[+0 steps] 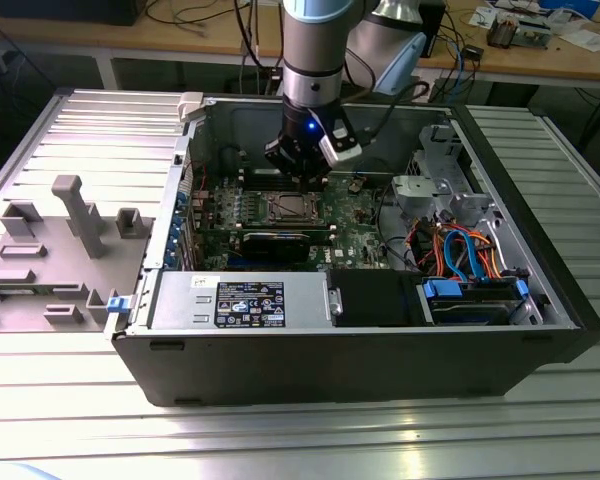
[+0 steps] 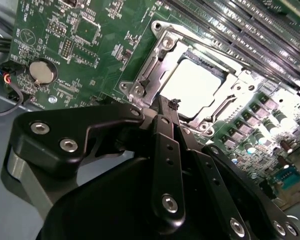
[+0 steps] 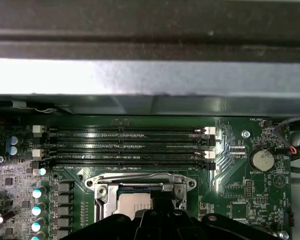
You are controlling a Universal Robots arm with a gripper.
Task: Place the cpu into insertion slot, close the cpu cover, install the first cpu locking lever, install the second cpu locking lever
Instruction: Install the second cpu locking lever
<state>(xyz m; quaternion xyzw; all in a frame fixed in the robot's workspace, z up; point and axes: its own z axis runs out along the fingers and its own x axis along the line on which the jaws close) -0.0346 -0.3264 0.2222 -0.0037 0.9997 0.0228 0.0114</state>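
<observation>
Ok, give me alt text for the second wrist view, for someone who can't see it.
A black gripper hangs just above the edge of the insertion slot on a green motherboard, its fingers closed together. The cpu lies in the slot, framed by the silver cpu cover. A round coin battery sits on the board nearby.

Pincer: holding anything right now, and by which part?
Nothing held. The pincer is shut and empty, its tips just over the cpu cover edge, cpu already seated.
</observation>
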